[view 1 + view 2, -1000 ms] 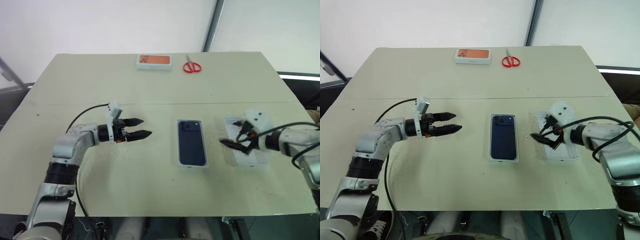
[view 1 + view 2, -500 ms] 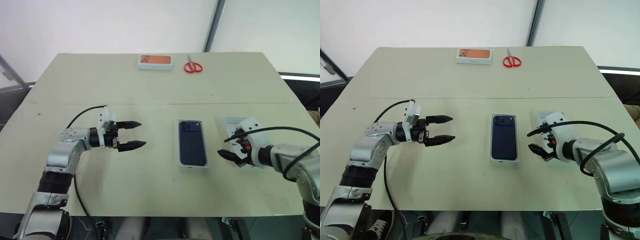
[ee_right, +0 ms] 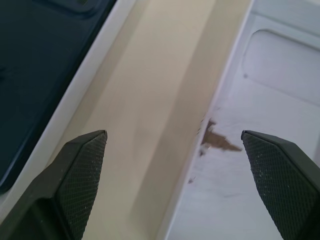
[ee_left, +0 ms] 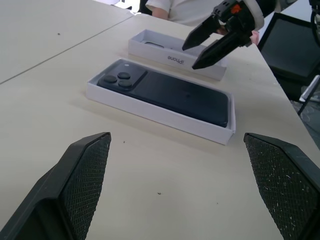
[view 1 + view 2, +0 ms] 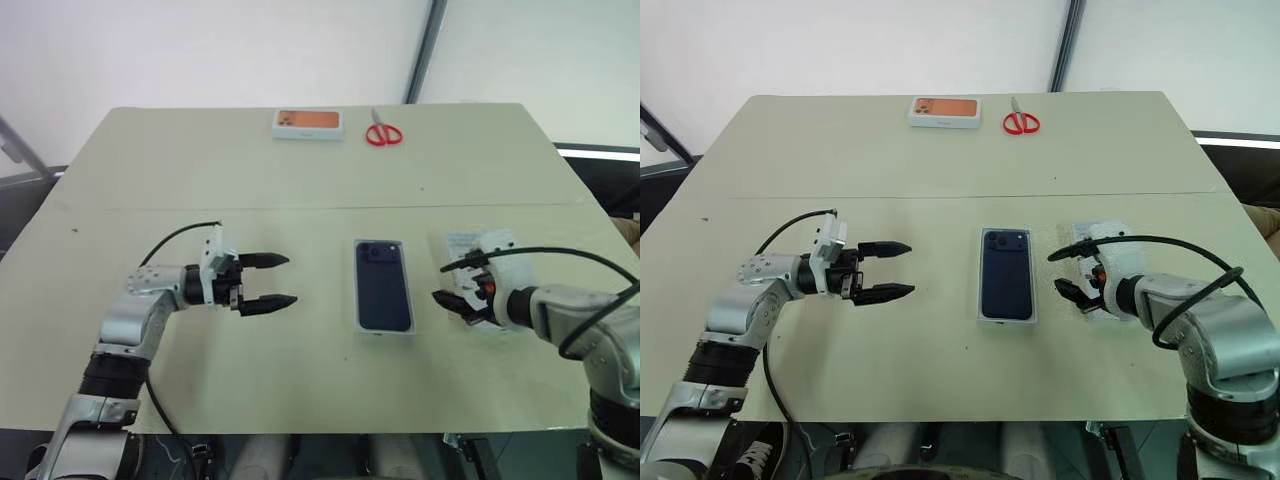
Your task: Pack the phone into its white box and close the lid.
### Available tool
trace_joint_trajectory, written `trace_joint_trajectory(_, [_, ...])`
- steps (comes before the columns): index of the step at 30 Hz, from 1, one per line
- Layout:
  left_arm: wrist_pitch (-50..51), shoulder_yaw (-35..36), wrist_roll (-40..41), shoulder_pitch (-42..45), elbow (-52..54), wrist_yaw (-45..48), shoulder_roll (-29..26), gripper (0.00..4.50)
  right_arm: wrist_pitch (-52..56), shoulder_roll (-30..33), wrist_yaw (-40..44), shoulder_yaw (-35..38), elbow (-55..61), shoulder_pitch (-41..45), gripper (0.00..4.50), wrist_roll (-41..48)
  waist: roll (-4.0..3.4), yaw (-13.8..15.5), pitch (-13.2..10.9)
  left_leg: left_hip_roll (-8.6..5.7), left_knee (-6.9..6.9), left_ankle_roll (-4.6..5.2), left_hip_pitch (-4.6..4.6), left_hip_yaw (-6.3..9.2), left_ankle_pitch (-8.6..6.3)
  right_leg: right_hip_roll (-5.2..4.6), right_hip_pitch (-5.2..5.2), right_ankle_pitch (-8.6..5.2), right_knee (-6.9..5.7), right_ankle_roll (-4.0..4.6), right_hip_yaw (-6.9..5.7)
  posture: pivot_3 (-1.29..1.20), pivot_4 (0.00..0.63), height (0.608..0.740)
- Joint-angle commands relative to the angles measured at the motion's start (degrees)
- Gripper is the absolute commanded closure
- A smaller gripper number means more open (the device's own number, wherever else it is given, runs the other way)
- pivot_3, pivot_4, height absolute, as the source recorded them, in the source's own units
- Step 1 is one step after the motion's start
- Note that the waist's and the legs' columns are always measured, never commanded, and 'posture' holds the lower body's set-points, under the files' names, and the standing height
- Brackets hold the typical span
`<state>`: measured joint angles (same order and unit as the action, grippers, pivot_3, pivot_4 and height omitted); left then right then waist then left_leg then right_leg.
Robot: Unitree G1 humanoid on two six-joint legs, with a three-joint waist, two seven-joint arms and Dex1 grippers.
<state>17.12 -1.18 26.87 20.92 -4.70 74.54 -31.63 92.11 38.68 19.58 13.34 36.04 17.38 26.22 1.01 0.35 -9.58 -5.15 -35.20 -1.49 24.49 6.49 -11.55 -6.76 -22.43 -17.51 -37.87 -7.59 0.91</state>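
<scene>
The dark navy phone [image 5: 384, 287] lies camera-side up inside the shallow white box [image 4: 153, 111] at the table's middle. Just right of it lies the lid [image 5: 482, 245], a white shell with its open side up. My right gripper [image 5: 452, 303] hangs open over the lid's near left edge, angled down, with the strip of table between lid and box under its fingers. The right wrist view has the phone [image 3: 45, 60] on one side and the lid's pale inside [image 3: 260, 125] on the other. My left gripper [image 5: 291, 279] stands open and empty, level, well left of the box and pointing at it.
An orange-topped white box [image 5: 308, 123] and red scissors [image 5: 383, 134] lie at the table's far edge. A seam crosses the table [image 5: 300, 208] beyond the phone. In the left wrist view a person in white [image 4: 185, 7] and a black chair [image 4: 295, 45] show past the table's edge.
My right gripper has drawn back from over the lid's middle to its near left edge and tipped downward. My left gripper has pulled back slightly and rolled. Phone, box and lid have not moved.
</scene>
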Motion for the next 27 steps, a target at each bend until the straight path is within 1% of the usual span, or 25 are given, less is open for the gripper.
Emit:
trace_joint_trajectory(1, [0.05,0.67,1.30,-0.61,3.04,-0.42,-0.22,0.01,0.39,-0.88,-1.31,0.47,-0.04,0.60,0.00,1.71,0.00,0.03,0.00,0.00,0.00,0.00,0.00,0.00,0.00,0.00,0.00,0.00,0.00,0.00,0.00,0.00,0.150,0.740])
trace_joint_trajectory(3, [0.18,0.75,1.43,-1.14,3.69,-0.87,-0.02,0.01,0.39,-1.03,-2.03,0.18,0.06,0.01,0.00,2.12,0.00,0.01,0.00,0.00,-0.02,0.01,0.00,0.00,0.00,0.00,0.01,0.00,-0.01,0.00,0.00,0.00,0.150,0.740])
trace_joint_trajectory(6, [0.49,0.66,1.56,-1.43,4.26,-1.39,0.15,0.00,0.39,-0.90,-3.46,-0.27,0.04,-0.95,0.83,2.27,0.00,0.04,0.00,0.00,-0.02,0.01,0.00,0.00,0.00,0.00,0.01,0.00,-0.01,0.00,-0.01,0.00,0.150,0.740])
trace_joint_trajectory(12, [1.20,0.51,1.86,-1.43,5.11,-2.46,0.61,0.00,0.39,-0.32,-6.18,-1.91,0.71,-3.25,4.06,2.42,0.00,0.01,0.01,0.00,-0.02,0.01,0.00,0.00,0.00,0.02,0.01,0.00,-0.01,0.00,0.00,0.00,0.150,0.740])
trace_joint_trajectory(13, [1.32,0.49,1.94,-1.37,5.22,-2.61,0.64,0.00,0.39,-0.05,-6.62,-2.27,0.76,-3.52,4.47,2.24,0.00,0.01,0.01,0.00,-0.02,0.01,-0.01,0.00,0.00,0.02,0.02,0.00,-0.01,0.00,0.00,0.00,0.150,0.740])
trace_joint_trajectory(17, [1.72,0.53,2.20,-1.05,5.23,-2.96,0.54,0.00,0.39,-0.37,-8.33,-2.36,0.06,-3.31,4.47,2.12,0.00,0.01,0.01,0.01,-0.01,0.01,-0.02,0.00,0.00,0.03,0.03,0.00,-0.01,0.00,-0.01,0.00,0.150,0.740])
trace_joint_trajectory(21, [1.50,0.74,2.13,-0.99,4.88,-3.17,0.38,0.00,0.39,-2.76,-10.55,-0.29,-1.35,-0.79,4.47,2.02,0.01,0.00,0.01,0.01,-0.03,0.01,-0.03,0.00,0.00,0.03,0.06,0.00,-0.01,0.00,-0.01,0.00,0.150,0.740])
trace_joint_trajectory(24, [1.30,1.02,2.07,-0.77,4.46,-3.79,0.47,0.00,0.39,-7.33,-13.54,3.41,-3.00,5.05,4.47,0.21,-0.03,-0.32,-0.01,0.01,-0.02,0.01,-0.03,-0.03,0.00,0.03,0.01,0.00,-0.04,0.00,0.02,0.00,0.150,0.740])
trace_joint_trajectory(25, [1.86,1.19,2.53,-0.66,4.40,-3.88,0.48,0.00,0.39,-10.00,-14.20,5.22,-3.36,8.26,4.47,0.19,-0.06,-0.52,-0.02,0.01,-0.01,0.00,-0.02,-0.04,0.00,0.04,-0.03,0.00,-0.05,0.00,0.03,0.00,0.150,0.740])
trace_joint_trajectory(27, [2.00,1.67,2.90,-0.41,4.22,-4.39,0.63,0.00,0.39,-17.45,-12.68,10.28,-3.51,14.85,4.47,4.40,-0.08,-1.18,-0.03,0.01,0.04,-0.01,-0.02,-0.03,0.02,0.05,-0.06,0.00,-0.07,0.00,0.03,0.00,0.150,0.740])
